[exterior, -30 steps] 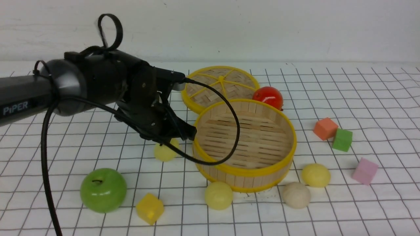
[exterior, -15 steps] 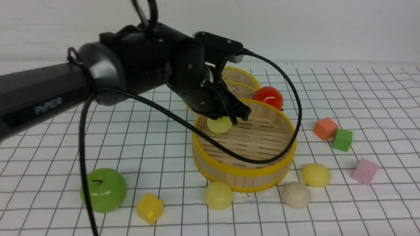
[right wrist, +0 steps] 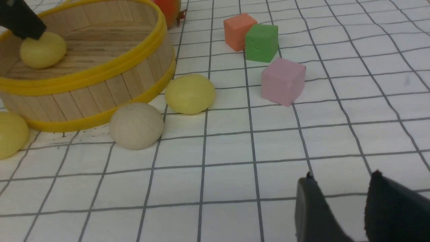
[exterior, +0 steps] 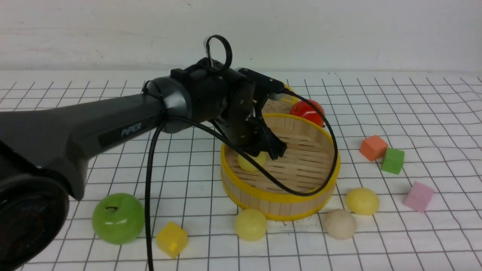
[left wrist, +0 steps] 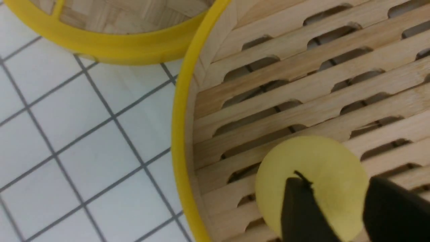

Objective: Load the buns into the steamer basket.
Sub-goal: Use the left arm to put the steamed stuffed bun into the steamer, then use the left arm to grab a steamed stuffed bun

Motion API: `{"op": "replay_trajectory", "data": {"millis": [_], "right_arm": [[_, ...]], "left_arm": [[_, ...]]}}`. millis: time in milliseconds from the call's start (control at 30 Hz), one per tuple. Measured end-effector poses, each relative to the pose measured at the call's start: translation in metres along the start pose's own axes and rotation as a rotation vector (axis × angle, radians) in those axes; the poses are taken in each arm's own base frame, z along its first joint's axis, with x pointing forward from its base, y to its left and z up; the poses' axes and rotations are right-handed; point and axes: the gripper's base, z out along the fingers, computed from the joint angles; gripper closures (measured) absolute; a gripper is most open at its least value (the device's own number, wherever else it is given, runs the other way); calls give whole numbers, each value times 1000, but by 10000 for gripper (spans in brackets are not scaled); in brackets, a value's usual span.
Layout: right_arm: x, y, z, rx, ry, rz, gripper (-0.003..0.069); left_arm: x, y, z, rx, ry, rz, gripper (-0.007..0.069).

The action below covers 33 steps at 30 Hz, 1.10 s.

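The steamer basket [exterior: 280,194] stands mid-table; it also shows in the left wrist view [left wrist: 178,134] and the right wrist view [right wrist: 100,72]. My left gripper [exterior: 269,150] [left wrist: 336,181] reaches inside it, opening to let go of a pale yellow bun [exterior: 251,162] [left wrist: 322,158] [right wrist: 43,50] on the slatted floor by the near-left wall. Two pale yellow buns [exterior: 250,224] [exterior: 362,201] and a beige-white bun [exterior: 340,224] lie on the table in front of the basket. My right gripper [right wrist: 341,176] is open and empty over the table.
A green apple [exterior: 118,218] and a yellow cube [exterior: 172,239] lie front left. The woven lid [left wrist: 117,50] and a red fruit [exterior: 307,111] are behind the basket. Orange [exterior: 373,147], green [exterior: 392,160] and pink [exterior: 418,196] cubes sit to the right.
My left gripper picked the bun up from the table left of the basket, carried it over the rim and lowered it inside. The other buns have not moved.
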Motion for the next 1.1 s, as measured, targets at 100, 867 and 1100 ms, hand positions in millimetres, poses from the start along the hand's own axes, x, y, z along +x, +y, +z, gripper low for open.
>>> {"op": "replay_trajectory", "data": {"millis": [100,867,1100], "right_arm": [[0,0,0,0,0,0,420],[0,0,0,0,0,0,420],[0,0,0,0,0,0,420]], "left_arm": [[-8,2,-40,-6,-3,-37,229],[69,-64,-38,143,268,36,375],[68,-62,-27,110,225,78,304]]}}
